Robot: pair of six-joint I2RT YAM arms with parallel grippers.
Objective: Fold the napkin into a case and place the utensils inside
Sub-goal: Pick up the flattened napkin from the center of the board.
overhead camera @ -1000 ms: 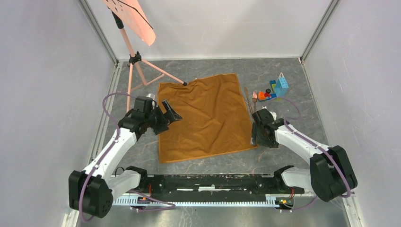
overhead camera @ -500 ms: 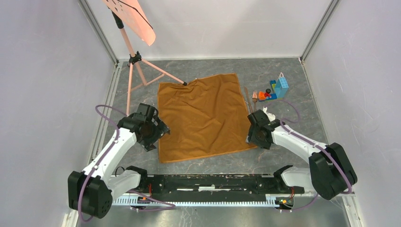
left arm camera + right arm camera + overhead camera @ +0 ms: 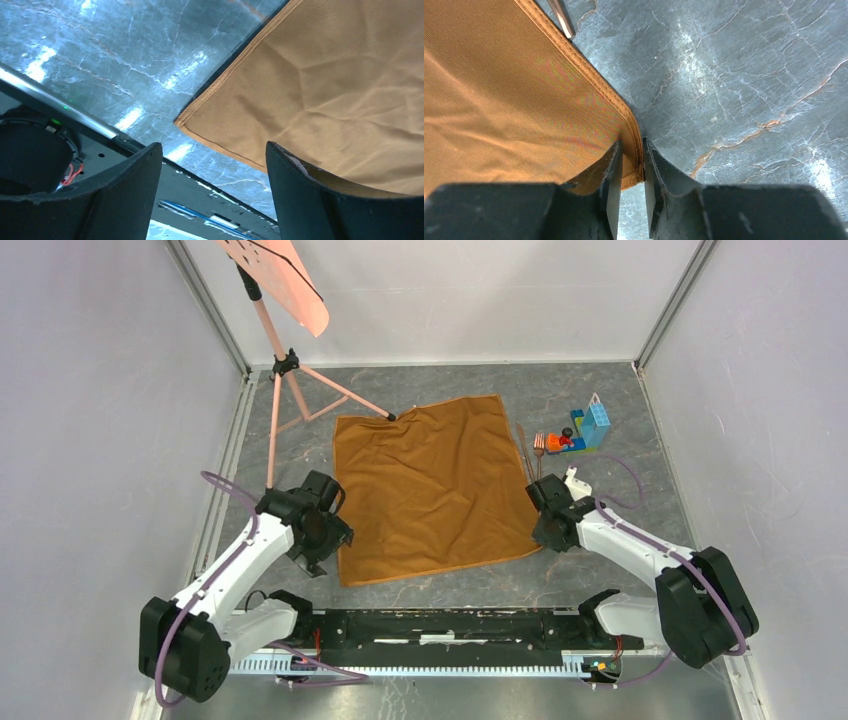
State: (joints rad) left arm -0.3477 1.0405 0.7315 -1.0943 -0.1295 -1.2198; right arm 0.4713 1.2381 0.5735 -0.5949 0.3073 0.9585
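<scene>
Right gripper (image 3: 630, 162) stands narrow astride napkin (image 3: 499, 90) corner; left gripper (image 3: 214, 150) gapes wide. Both should pinch hems firmly before lifting together.

the napkin (image 3: 435, 490) lies spread mid-table (image 3: 600, 390). the utensils (image 3: 530, 445) lie just right of its far right edge, a brick pile (image 3: 585, 428) beyond them. a stand (image 3: 285, 365) stands far left. my left gripper (image 3: 325, 540) is at the napkin's near left corner, my right gripper (image 3: 540, 530) at its near right.
</scene>
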